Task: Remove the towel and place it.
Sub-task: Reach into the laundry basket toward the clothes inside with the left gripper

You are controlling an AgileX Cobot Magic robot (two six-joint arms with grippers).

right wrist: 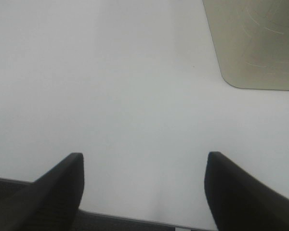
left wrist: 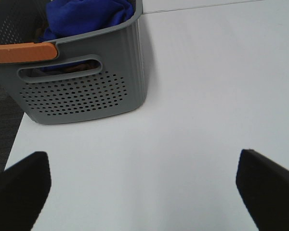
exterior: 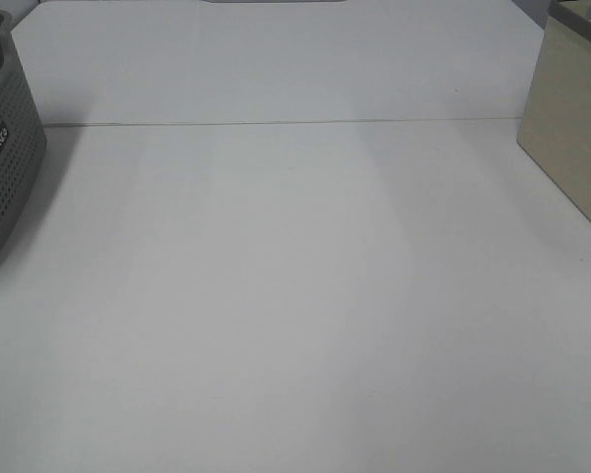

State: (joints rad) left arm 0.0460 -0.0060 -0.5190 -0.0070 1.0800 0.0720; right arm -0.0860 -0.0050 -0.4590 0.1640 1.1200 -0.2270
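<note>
The towel lies bunched inside the grey basket. Our left gripper hangs just outside the basket's perforated wall, jaws spread wide and empty. We judge it best to rise over the basket's rim and pinch a high fold. Our right gripper, likewise released and empty, hovers well apart from the basket.

It looks like a lab bench: bare white table, grey perforated basket, beige box.
</note>
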